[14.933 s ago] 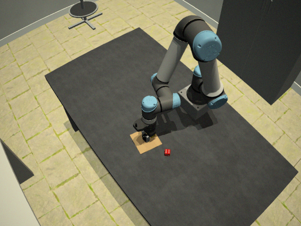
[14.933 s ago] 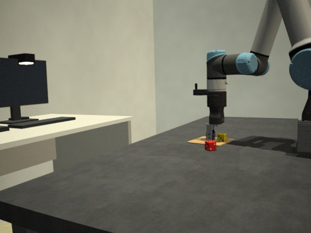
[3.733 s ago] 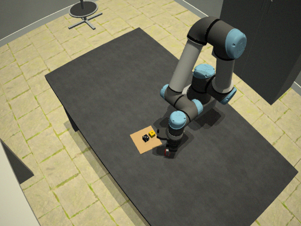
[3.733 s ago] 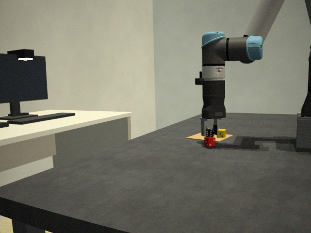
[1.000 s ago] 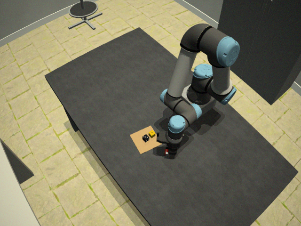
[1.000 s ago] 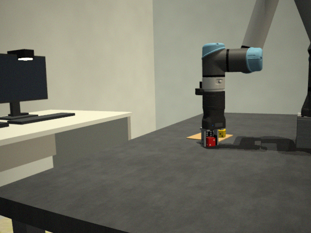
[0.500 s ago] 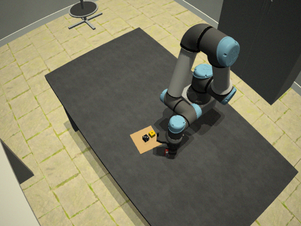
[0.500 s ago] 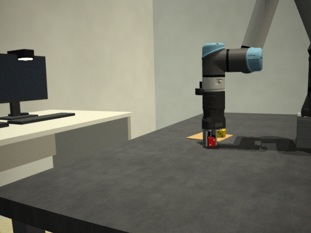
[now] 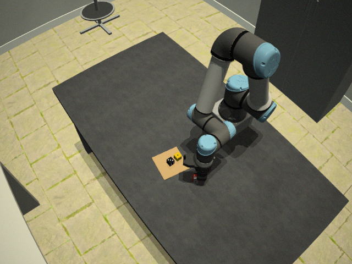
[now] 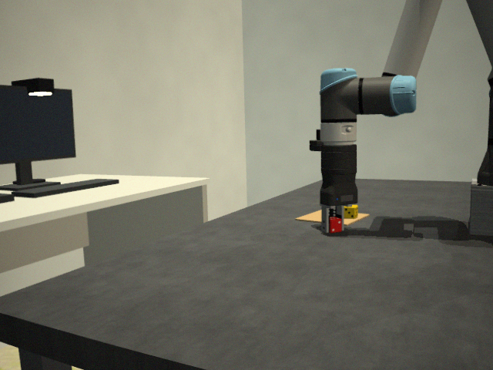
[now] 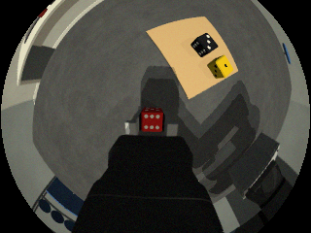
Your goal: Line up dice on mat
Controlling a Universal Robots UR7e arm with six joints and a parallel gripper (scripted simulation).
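The tan mat (image 9: 168,165) lies flat on the dark table, to the front left of the robot's base. A black die (image 9: 170,161) and a yellow die (image 9: 177,156) stand side by side on it; both show in the wrist view, black (image 11: 202,45) and yellow (image 11: 221,66). The red die (image 9: 196,175) stands on the bare table just off the mat's near right edge. My gripper (image 10: 333,227) points straight down at table level, and its fingers are shut on the red die (image 11: 154,120). In the side view the gripper partly hides the black die.
The robot's base (image 9: 236,109) stands behind and to the right of the mat. A white desk (image 10: 79,195) with a monitor stands beside the table, and a dark cabinet (image 9: 307,51) stands behind the base.
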